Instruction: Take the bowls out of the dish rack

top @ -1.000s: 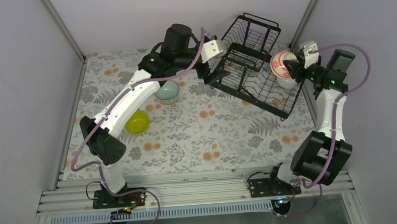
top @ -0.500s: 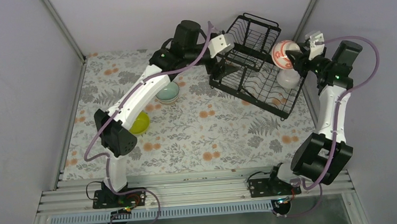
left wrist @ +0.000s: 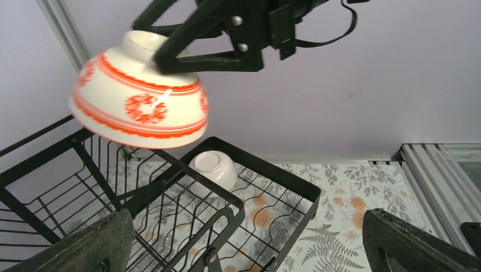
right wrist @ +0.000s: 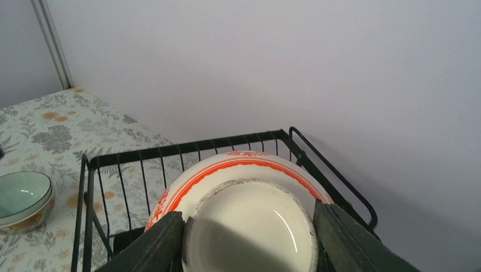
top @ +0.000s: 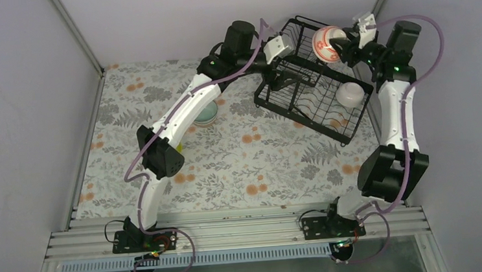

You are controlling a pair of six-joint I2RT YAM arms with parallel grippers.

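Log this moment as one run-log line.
right gripper: holds patterned bowl above dish rack | left gripper: open over rack | white bowl: in rack

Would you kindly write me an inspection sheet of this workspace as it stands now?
Surface: floral cloth covers it.
Job's things: dish rack at far right; patterned bowl held inverted above it; white bowl inverted in its lower tray; mint bowl upright on the cloth; others not clearly seen.
Clutter: nothing seen.
End effectors: right end effector shut on patterned bowl; left end effector open, at the rack.
Cables: purple cables run along both arms.
Surroundings: grey walls; aluminium rail at near edge.
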